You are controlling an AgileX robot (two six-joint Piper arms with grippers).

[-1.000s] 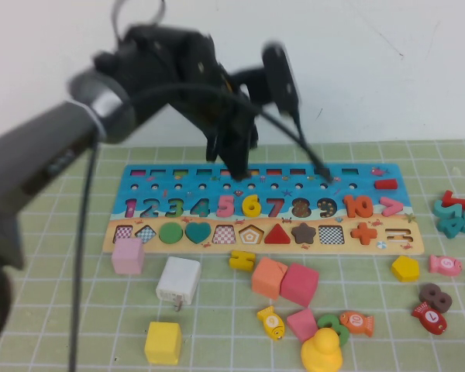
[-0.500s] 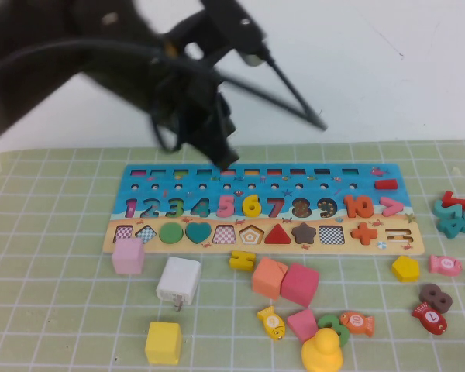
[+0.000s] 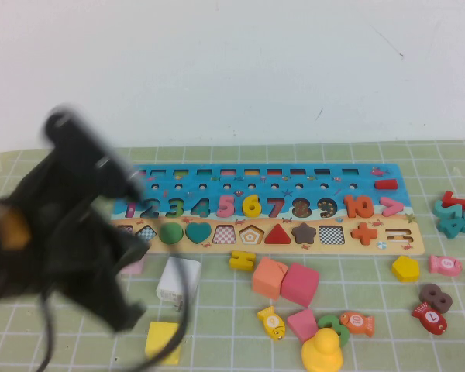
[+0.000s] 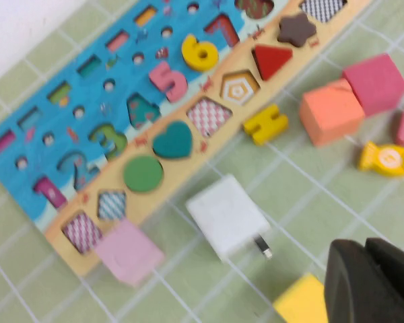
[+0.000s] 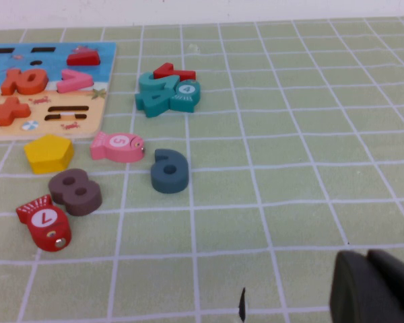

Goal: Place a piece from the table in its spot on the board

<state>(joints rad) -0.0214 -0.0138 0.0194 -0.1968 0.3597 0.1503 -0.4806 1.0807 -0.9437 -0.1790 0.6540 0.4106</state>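
High view: the board [image 3: 387, 203] lies across the far middle of the worktop [image 3: 240, 341], its number row only partly filled and its shape row holding a green circle [image 3: 170, 232], a teal heart [image 3: 198, 231], a red triangle [image 3: 277, 233], a brown star [image 3: 303, 232] and an orange plus [image 3: 363, 232], while several checkered recesses in that row stand open. The left arm is a dark blur over the near-left of the worktop, and its end effector [image 3: 128, 314] sits high there; I cannot tell how far it is open or whether it holds anything. From that end effector, the yellow cube [image 3: 161, 341] lies farther off at about 5 o'clock, the white block [image 3: 178, 280] near at 1 o'clock, and the pink cube [image 3: 133, 266], mostly hidden by the arm, at 12 o'clock against the board's near edge. In the left wrist view the white block [image 4: 227, 217] lies apart from the board's edge, the pink cube [image 4: 128, 252] touches it, and only a dark edge of the left end effector [image 4: 372, 282] shows. The right end effector [image 5: 376, 281] hangs over bare worktop off the board's right end, its opening not discernible; the yellow pentagon [image 5: 48, 153], pink fish [image 5: 117, 146] and dark six [image 5: 168, 171] lie loose there.
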